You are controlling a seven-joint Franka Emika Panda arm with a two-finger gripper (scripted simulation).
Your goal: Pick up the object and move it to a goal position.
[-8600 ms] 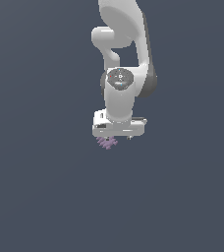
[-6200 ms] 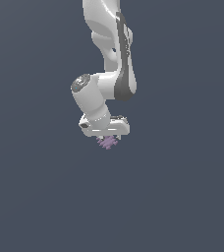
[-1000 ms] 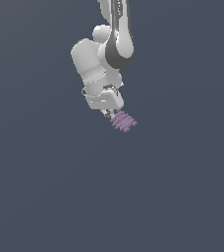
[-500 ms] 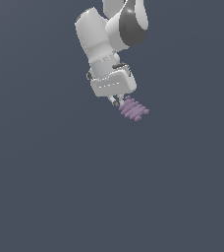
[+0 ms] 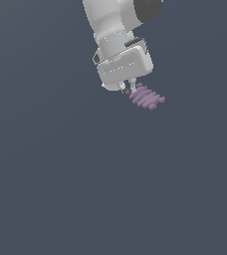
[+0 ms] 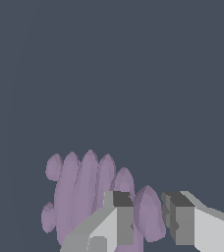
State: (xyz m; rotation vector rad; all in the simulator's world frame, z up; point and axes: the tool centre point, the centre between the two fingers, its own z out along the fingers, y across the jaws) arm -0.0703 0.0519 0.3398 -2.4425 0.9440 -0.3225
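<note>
Whereas 0.5 s ago the arm sat a bit more toward the exterior view's left, the gripper [image 5: 129, 88] w/ the object [image 5: 147, 96] has now shifted toward the exterior view's right and slightly up; vs 8.6 s ago the wrist is tilted rather than pointing straight down, and the object hangs out sideways. Claw state: fingers [image 6: 120, 216] nearly closed, pinching one end rib of the pale purple ridged lump [image 6: 92, 197] between them, so it's held, clear of any surface, just below and to the exterior view's right of the hand. Hard to make out: fingertips in the exterior view are small, though both fingers show below the white hand body [image 5: 123, 62]; upper arm is cut off at the frame edge; in the wrist view one finger covers part of the lump. Surroundings: only flat dark grey-blue backdrop [image 5: 46, 189]; can't tell floor from wall.
</note>
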